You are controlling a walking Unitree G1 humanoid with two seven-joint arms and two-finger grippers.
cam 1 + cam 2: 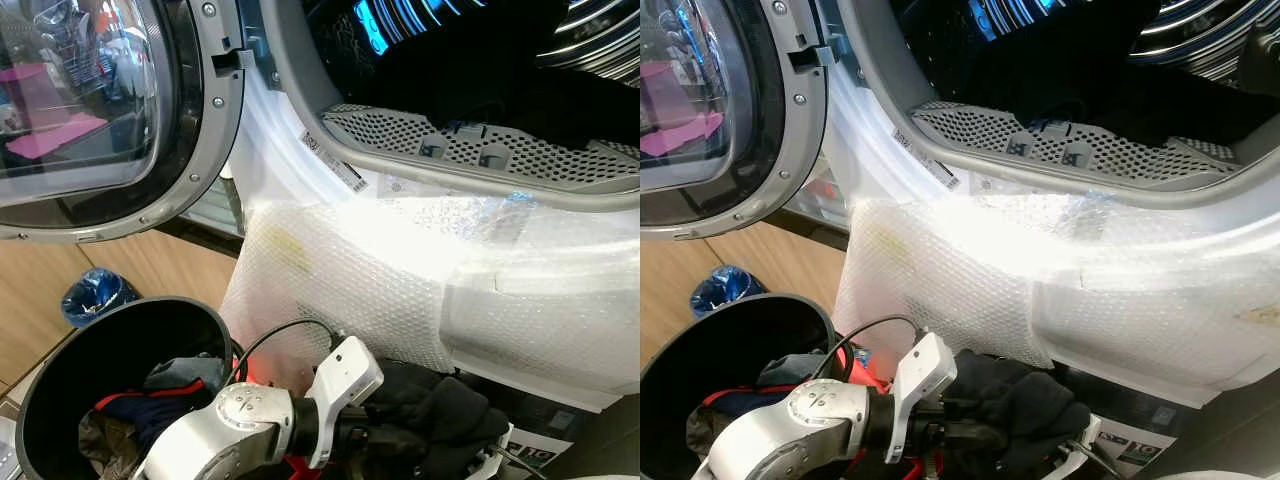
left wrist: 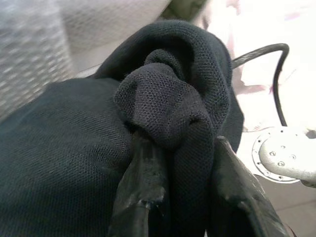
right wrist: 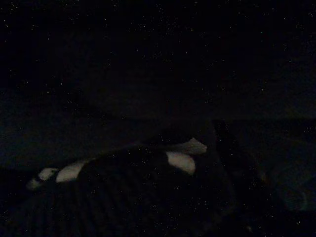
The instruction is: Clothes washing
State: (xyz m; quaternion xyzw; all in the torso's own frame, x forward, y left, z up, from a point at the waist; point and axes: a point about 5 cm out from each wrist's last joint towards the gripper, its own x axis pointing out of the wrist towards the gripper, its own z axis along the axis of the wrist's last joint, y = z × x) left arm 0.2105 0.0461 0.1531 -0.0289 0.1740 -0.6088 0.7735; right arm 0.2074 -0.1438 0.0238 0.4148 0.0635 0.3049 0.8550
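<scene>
My left gripper (image 2: 185,197) is shut on a black knit garment (image 2: 168,98), whose bunched fold is pinched between the two black fingers (image 2: 140,197). From the head camera, the silver left arm (image 1: 250,420) reaches low across the front of the washing machine, holding the black garment (image 1: 440,415) just below the bubble-wrapped front panel (image 1: 350,290). The machine's door (image 1: 100,100) is swung open to the left and the dark drum opening (image 1: 470,70) lies above. The right wrist view is nearly black, with some pale patches (image 3: 180,160).
A black round laundry basket (image 1: 60,370) stands at lower left, holding dark blue, red and grey clothes (image 1: 150,400). A blue crumpled bag (image 1: 95,295) lines a small bin beyond it. A perforated grey rim (image 1: 480,150) edges the drum.
</scene>
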